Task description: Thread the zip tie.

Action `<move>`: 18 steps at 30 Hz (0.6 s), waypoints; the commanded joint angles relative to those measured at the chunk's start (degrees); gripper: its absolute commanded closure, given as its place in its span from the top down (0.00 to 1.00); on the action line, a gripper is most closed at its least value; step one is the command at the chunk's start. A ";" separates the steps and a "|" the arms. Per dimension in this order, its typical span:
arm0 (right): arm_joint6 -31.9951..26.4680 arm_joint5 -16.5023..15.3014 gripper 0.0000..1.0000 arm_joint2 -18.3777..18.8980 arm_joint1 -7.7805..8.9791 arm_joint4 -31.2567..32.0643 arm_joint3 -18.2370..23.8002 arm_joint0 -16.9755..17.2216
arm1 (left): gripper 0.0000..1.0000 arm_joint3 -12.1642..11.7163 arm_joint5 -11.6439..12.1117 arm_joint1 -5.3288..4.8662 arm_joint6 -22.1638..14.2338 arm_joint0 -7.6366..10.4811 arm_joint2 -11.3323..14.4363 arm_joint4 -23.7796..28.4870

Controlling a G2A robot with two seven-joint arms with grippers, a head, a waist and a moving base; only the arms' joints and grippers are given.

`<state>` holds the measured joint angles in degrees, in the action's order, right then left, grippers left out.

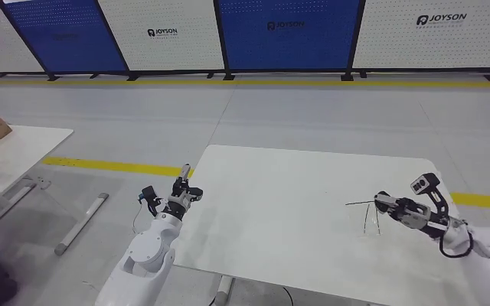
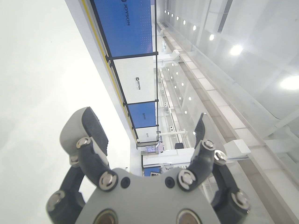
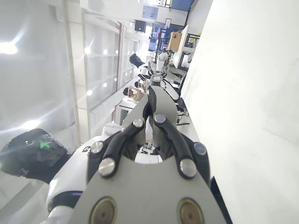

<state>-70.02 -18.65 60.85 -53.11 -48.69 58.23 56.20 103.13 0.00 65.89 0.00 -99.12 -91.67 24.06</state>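
Thin black plastic zip tie (image 1: 360, 203) held up near right edge of white table (image 1: 291, 214). Right gripper (image 1: 380, 202) pressing together at its end. Left gripper (image 2: 146, 117) spread, hovering at table's left edge. Risk: strap slipping, pinch looking weak.

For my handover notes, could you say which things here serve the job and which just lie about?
Job: thin black zip ties; large white table; shut right pincer holding the ties; open left pincer.
Lying about: second white table; grey bar on the floor.
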 commanded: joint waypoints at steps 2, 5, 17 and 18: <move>3.21 0.18 0.00 -0.36 -0.17 1.52 1.85 0.33 | 1.00 0.00 0.00 0.00 0.00 0.00 0.00 0.00; 3.21 0.18 0.00 -0.36 -0.17 1.52 1.85 0.33 | 1.00 0.00 0.00 0.00 0.00 0.00 0.00 0.00; 3.21 0.18 0.00 -0.36 -0.17 1.52 1.85 0.33 | 1.00 3.25 4.79 0.48 2.84 -1.40 4.60 -10.02; 3.21 0.18 0.00 -0.36 -0.17 1.52 1.85 0.33 | 1.00 3.46 4.88 0.57 2.77 -1.40 5.81 -11.39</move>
<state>-66.82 -18.47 60.50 -53.28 -47.18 60.08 56.53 106.41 4.76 66.38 2.73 -100.51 -87.21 14.45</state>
